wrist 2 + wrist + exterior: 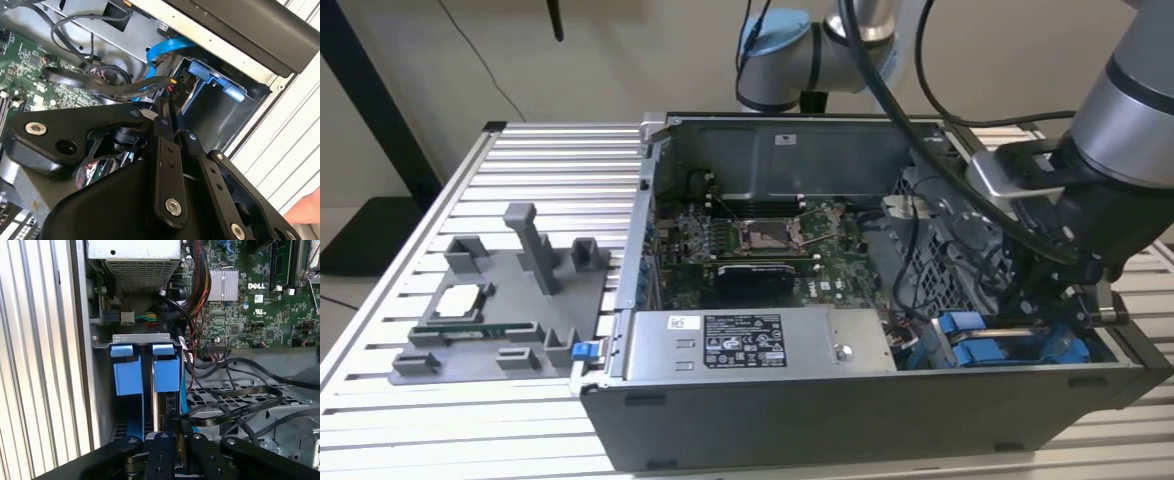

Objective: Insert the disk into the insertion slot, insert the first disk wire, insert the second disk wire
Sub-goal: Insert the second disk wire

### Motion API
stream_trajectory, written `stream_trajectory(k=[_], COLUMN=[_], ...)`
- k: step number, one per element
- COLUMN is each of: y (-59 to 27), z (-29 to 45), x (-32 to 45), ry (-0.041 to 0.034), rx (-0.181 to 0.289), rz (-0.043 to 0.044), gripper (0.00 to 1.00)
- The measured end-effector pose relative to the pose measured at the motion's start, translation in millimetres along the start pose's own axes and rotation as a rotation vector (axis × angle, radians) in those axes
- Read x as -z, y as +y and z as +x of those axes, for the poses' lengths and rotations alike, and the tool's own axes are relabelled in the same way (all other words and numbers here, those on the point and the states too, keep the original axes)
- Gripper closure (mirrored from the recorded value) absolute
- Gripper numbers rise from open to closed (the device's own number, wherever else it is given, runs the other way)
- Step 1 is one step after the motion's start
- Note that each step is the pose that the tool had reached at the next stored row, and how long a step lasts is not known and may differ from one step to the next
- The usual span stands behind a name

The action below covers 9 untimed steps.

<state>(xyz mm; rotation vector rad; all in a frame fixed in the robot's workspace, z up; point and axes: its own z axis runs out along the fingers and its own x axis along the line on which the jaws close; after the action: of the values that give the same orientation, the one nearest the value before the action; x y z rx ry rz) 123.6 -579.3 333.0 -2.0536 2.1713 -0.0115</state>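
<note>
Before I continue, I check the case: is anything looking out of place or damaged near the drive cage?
Nothing looks damaged. The gripper sits at the drive cage, where loose black cables lie across the perforated metal beside it.

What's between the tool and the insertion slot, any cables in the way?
Nothing visible. The tool sits right at the insertion slot, by its blue tabs. The looped black cable lies beside it over the grey mesh, not across the slot opening.
</note>
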Motion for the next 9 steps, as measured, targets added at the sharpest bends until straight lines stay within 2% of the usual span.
stream_trajectory(k=[1,3,6,9], y=[0.3,0.5,0.5,-0.6], z=[0.0,0.4,0.4,-0.6], x=[-2.8,-5.8,-5.1,5.8], ry=[-0.0032,-0.0021,-0.0031,-0.0046], rx=[0.0,0.0,-0.001,-0.003], rz=[-0.0002,0.0,-0.0011,-0.0036], gripper=[0.0,0.0,0.0,0.0])
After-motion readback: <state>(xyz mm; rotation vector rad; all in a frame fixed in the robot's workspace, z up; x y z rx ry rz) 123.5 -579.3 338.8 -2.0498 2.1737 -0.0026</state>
